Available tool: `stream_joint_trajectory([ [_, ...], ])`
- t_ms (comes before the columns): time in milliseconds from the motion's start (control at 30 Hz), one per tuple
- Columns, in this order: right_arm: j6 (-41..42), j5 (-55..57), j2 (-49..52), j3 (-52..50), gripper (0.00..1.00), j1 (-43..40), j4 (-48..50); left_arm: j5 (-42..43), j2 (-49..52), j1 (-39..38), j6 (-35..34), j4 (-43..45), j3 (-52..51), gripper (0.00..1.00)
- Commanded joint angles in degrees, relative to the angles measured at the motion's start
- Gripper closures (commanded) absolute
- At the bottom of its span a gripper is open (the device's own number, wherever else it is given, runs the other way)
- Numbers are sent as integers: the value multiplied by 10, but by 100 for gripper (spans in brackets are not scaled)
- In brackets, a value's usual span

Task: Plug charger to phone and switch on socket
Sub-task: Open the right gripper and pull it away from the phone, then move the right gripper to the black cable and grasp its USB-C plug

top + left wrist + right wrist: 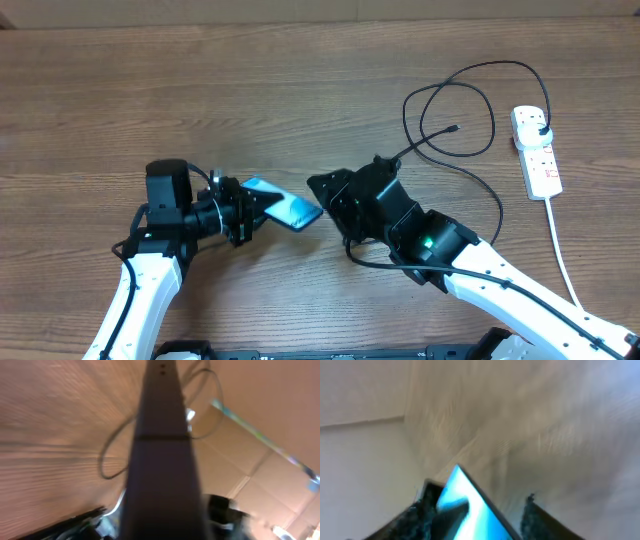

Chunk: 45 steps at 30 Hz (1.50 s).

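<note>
phone gripped edge-on by left hand, right hand spread at its free end.

text: none legible | phone screen: too blurred | socket markings: red, unreadable

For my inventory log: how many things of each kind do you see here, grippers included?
phone: 1
charger cable: 1
power strip: 1
grippers: 2, left gripper and right gripper
Total: 5

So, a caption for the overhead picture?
Left claw holds the lit phone toward the right claw; the cable lies on the table, not yet attached.
</note>
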Motion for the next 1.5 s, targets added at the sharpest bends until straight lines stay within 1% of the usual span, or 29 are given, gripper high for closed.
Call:
stream_joint_trajectory([
  [0,-196,144,0,5,30,-5,-10,-1,-2,-2,76,-44,5,96],
  [100,-252,212,0,5,23,-9,-44,-1,-2,-2,97,-86,5,96],
  [167,-274,225,0,5,22,-24,-67,-2,-2,-2,100,-104,5,96],
  [267,-303,198,0,8,22,-63,-103,-2,-2,-2,100,-112,5,96],
  [433,-316,137,2,38,23,-158,-172,-3,-2,-2,100,-112,5,96],
  [633,-360,89,31,80,25,-279,-202,-8,-2,-2,99,-112,5,96],
  [767,-396,64,86,126,25,-343,-209,-18,-2,-2,99,-112,5,96],
  [900,-411,61,172,196,31,-378,-244,-17,-2,-2,99,-112,5,96],
  [1067,-423,61,287,293,37,-386,-279,-18,-2,-2,99,-112,5,96],
  [1133,-422,61,321,319,43,-386,-275,-20,-2,-2,99,-112,5,96],
  [1267,-390,72,371,331,55,-386,-250,-23,-2,-2,99,-112,5,96],
  [1333,-370,85,390,331,57,-386,-247,-22,-2,-2,99,-112,5,96],
  [1467,-338,82,429,331,56,-386,-230,-28,-2,-2,99,-112,5,96],
])
